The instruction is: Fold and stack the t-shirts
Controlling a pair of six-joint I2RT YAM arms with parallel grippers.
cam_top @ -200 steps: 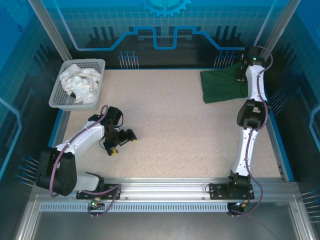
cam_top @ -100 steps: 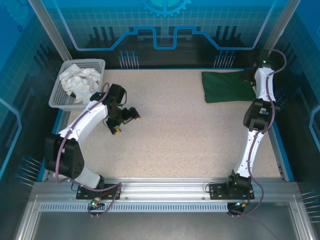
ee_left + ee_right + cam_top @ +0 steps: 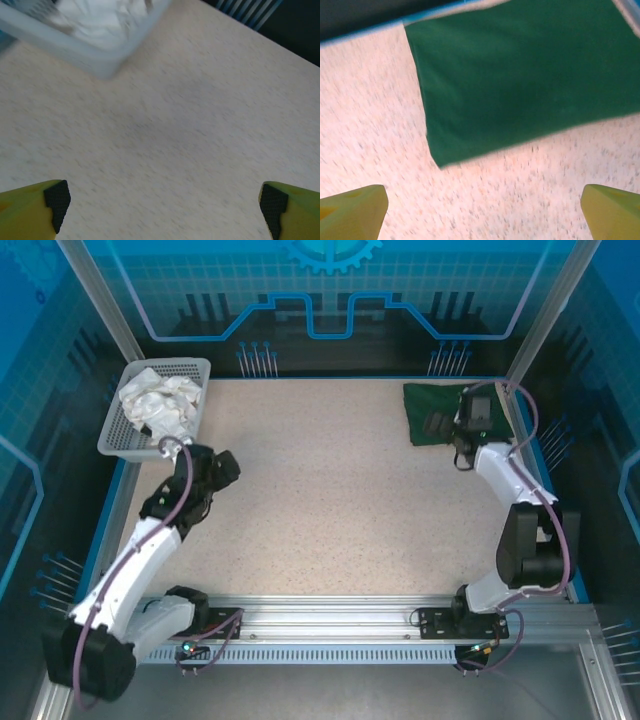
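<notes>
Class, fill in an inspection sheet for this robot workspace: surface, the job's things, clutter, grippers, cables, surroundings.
Surface: speckled beige table, flat, no spills seen.
Job's things: dark green t-shirt lying folded flat at the far right corner; pale crumpled cloth heaped in the basket.
Clutter: white mesh basket at the far left corner.
Grippers: left gripper open and empty, over bare table near the basket; right gripper open and empty, just short of the green shirt's near edge.
Cables: purple cable looped along each arm, off the cloth.
Surroundings: blue-lit panels; aluminium rail at the near edge.

One green shirt, one basket (heaped).
</notes>
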